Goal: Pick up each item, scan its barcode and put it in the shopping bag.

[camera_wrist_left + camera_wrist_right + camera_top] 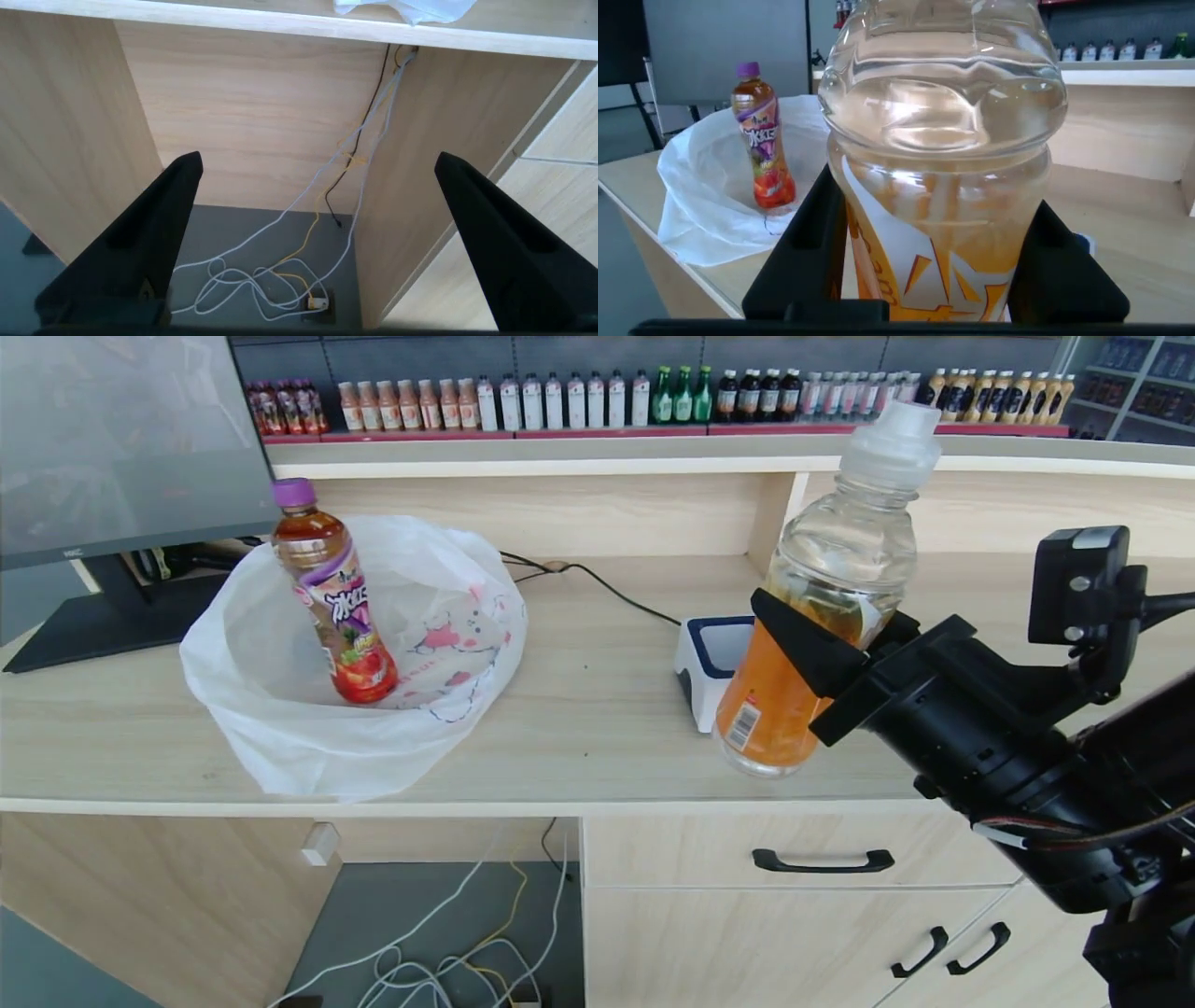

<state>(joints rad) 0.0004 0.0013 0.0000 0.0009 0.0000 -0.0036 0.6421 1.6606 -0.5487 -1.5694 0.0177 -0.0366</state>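
My right gripper [845, 649] is shut on a clear bottle with an orange label [822, 616], held upright just above the counter's front edge, in front of the white scanner [707, 665]. From the right wrist, the orange-label bottle [943, 187] sits between the fingers. A tea bottle with a purple cap [331, 593] stands tilted inside the white shopping bag [280, 709] at the left of the counter; the right wrist view also takes in the tea bottle [763, 140] and the bag [701, 205]. My left gripper [318, 243] is open below the counter, over floor cables.
A monitor [121, 448] stands at the back left, behind the bag. A black cable [597, 583] runs along the counter to the scanner. Behind the raised back ledge is a shelf of drinks [653, 397]. Drawers with black handles [822, 863] sit under the counter at right.
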